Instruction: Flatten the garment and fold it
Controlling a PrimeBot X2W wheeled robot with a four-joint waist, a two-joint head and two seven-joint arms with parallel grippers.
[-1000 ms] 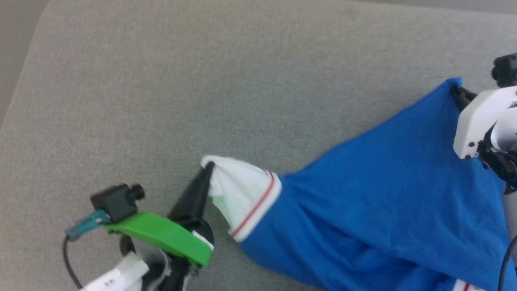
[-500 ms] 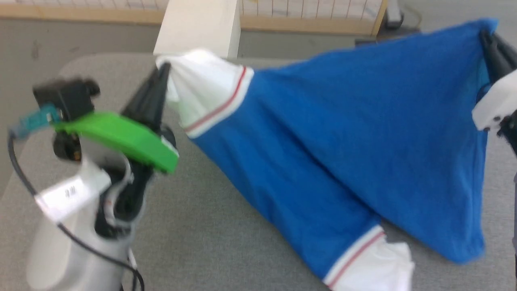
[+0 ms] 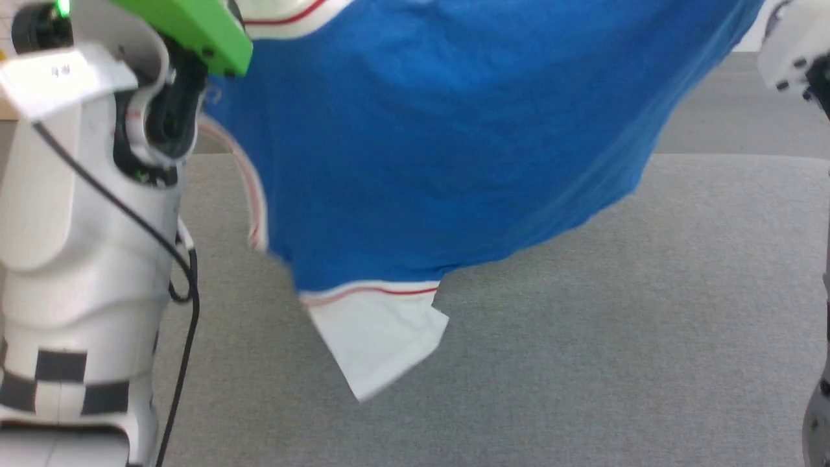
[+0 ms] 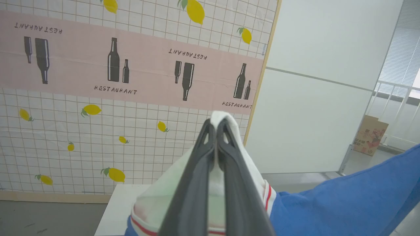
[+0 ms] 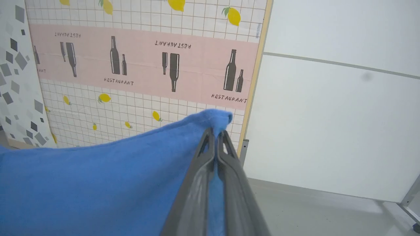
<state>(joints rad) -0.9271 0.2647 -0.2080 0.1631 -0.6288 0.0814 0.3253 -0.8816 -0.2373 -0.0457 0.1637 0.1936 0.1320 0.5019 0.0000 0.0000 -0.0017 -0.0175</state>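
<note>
Step in hand: the flattening half, I'd say. The garment (image 3: 454,162) hangs stretched in the air between both arms, above the grey table (image 3: 616,337), with nothing folded yet.
Where it is: the blue body spreads across the top of the head view and sags in the middle. One white sleeve (image 3: 376,344) dangles from the low point, clear of the table as far as I can tell.
Left gripper (image 4: 216,126): fingers pressed together on the other sleeve's white edge, with cloth poking out past the tips.
Right gripper (image 5: 216,134): pinched tight on a blue corner (the hem, probably).
Arm pose: both are raised high and well apart, fingers aimed toward the lemon-print wall (image 4: 98,131). The left arm (image 3: 78,246) stands upright at the left of the head view.
Next move calls for: bringing both grips down and forward together, with the cloth taut, so the body lands flat and the loose sleeve doesn't tuck under.
</note>
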